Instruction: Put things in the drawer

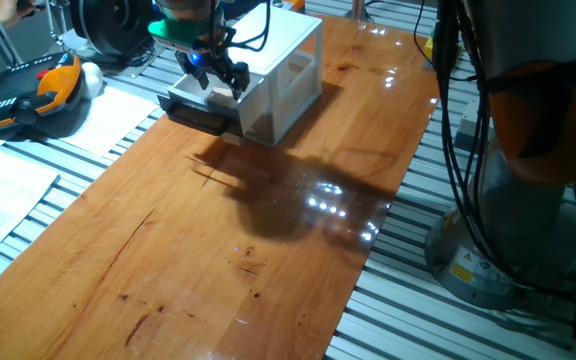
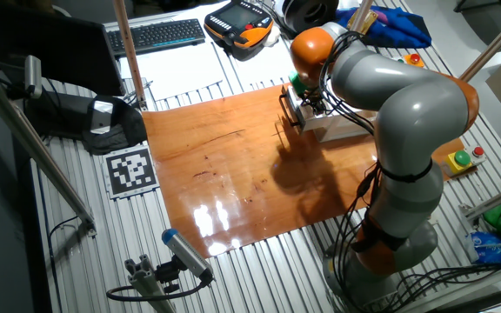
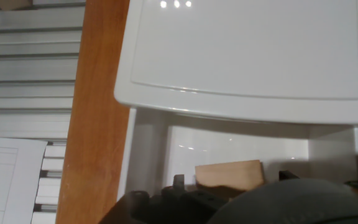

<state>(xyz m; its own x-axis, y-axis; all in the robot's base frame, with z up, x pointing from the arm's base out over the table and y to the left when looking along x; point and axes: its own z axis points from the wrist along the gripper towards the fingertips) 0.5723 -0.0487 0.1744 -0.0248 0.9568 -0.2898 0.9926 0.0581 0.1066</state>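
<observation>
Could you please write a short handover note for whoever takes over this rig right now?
Gripper: over the open upper drawer of the white cabinet; the fingers are open.
Cube: one pale wooden cube shows in the hand view inside the drawer, right at the fingers; it is not held.
Done: cube brought to the drawer.
Left: withdraw. No other cubes visible on the table.

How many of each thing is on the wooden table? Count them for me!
White cabinet: 1
Open drawer: 1
Wooden cube: 1
Robot gripper: 1
Total: 4
</observation>
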